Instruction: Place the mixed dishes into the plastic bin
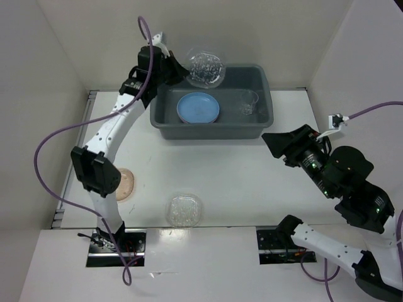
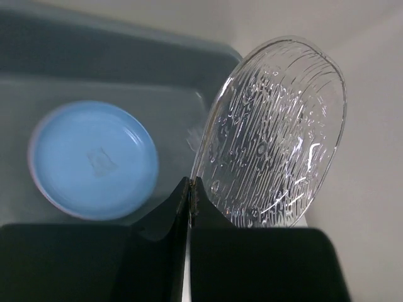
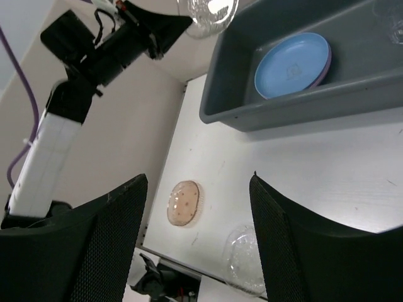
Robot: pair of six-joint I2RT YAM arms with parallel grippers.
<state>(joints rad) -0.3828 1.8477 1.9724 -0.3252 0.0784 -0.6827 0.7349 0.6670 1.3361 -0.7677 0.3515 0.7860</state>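
My left gripper [image 1: 178,66] is shut on the rim of a clear textured dish [image 1: 205,68], held tilted above the bin's far left corner; the left wrist view shows the dish [image 2: 277,132] pinched between my fingertips [image 2: 190,189]. The grey-blue plastic bin [image 1: 165,124] holds a blue plate [image 1: 198,107] stacked on a lilac one, and a small clear cup [image 1: 247,102]. A peach plate [image 1: 126,184] and a second clear dish [image 1: 184,210] lie on the table near the front. My right gripper [image 1: 277,143] is open and empty, right of the bin.
White walls enclose the table on the left, back and right. The left arm's elbow [image 1: 94,170] hangs beside the peach plate. Purple cables trail from both arms. The right wrist view shows the peach plate [image 3: 184,203] and clear dish [image 3: 247,267] between my fingers.
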